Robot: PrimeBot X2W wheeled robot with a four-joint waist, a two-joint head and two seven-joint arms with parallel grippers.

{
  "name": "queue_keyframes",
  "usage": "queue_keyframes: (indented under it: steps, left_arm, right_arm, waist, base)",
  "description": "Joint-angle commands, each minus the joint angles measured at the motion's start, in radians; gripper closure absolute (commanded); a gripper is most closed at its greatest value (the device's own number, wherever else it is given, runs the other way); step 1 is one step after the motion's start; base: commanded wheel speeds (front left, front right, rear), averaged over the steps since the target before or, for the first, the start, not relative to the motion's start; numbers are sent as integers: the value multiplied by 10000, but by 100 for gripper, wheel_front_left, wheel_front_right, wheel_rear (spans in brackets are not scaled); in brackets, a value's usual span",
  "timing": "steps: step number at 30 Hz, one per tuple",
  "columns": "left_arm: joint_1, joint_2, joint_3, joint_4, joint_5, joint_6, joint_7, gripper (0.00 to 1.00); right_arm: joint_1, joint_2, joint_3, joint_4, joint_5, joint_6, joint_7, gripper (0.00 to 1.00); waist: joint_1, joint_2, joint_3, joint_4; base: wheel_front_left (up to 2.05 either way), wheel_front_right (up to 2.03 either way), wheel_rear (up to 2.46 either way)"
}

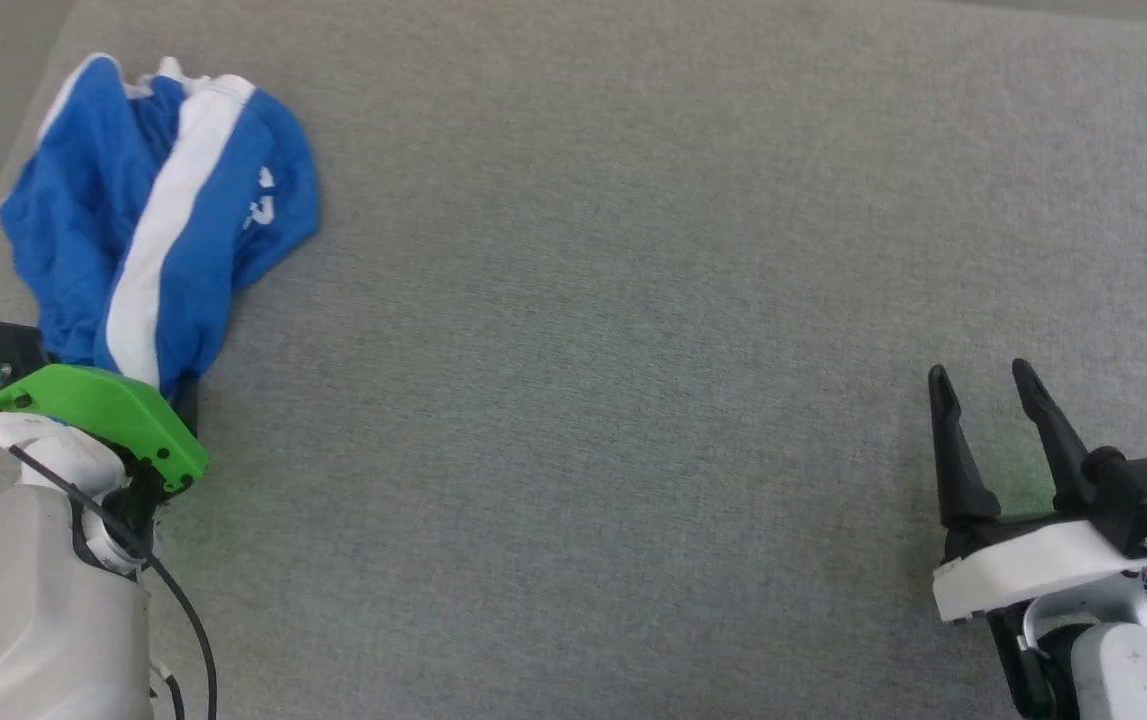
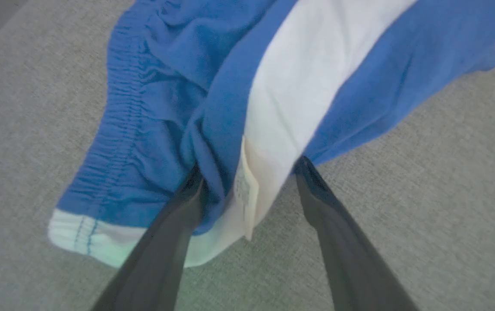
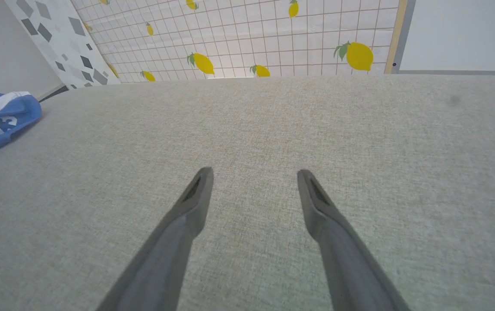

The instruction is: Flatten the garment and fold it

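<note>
**Garment and jaws before the first pinch.** The garment [image 1: 163, 220], a crumpled pair of blue shorts with a broad white stripe, is lying bunched on the grey bench [image 1: 633, 300], directly ahead of the left gripper [image 2: 250, 169]. Its long axis, marked by the stripe, is running away from those jaws and leaning slightly to their right. The left jaws are standing wide apart and straddling the near end of the stripe. The care tag [image 2: 247, 194] is hanging between them, and the cloth is reaching both fingers without being pinched. The right gripper [image 1: 980, 370] is hovering well apart over bare bench, its jaws likewise spread and holding nothing. From them the garment is lying far to the left and somewhat ahead. The left arm is clearly the nearer, so the coming pinch is probably falling to it, on the edge between its jaws.
</note>
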State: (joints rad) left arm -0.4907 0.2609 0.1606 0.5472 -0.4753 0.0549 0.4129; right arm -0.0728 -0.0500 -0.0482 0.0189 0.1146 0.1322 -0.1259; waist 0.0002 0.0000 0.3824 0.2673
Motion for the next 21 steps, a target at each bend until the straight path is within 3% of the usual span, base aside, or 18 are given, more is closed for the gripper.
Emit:
queue_keyframes:
  steps: [1, 2, 3, 4, 13, 21]
  left_arm:
    - [-156, 23, 12, 78, -58, 48, 74, 0]
    - [-163, 1, -1, 106, -79, 58, 105, 11]
    - [-171, -39, -3, 119, -122, 48, 117, 58]
    - [-179, -108, 35, 125, -212, 35, 81, 98]
    - [-376, -108, 314, -478, -450, -313, -1241, 100]
    - [-1552, 318, -34, -2671, -254, -910, -1934, 100]
  right_arm:
    - [-202, -3, -39, -73, -63, -15, 43, 0]
    - [-224, -3, -48, -87, -85, -15, 62, 0]
    - [-242, -3, -55, -97, -100, -15, 76, 0]
    - [-262, -3, -62, -103, -114, -15, 89, 0]
    - [-224, -3, 149, 208, 96, -15, -40, 0]
    - [-97, -3, 519, 1026, 690, -15, -509, 0]
  waist:
    - [-2, 0, 318, -247]
    - [-2, 0, 335, -245]
    - [-2, 0, 341, -240]
    - [-2, 0, 334, -233]
    - [-2, 0, -316, -194]
    - [-2, 0, -1734, -491]
  base:
    - [0, 0, 0]
    - [0, 0, 0]
    - [0, 0, 0]
    - [0, 0, 0]
    - [0, 0, 0]
    - [0, 0, 0]
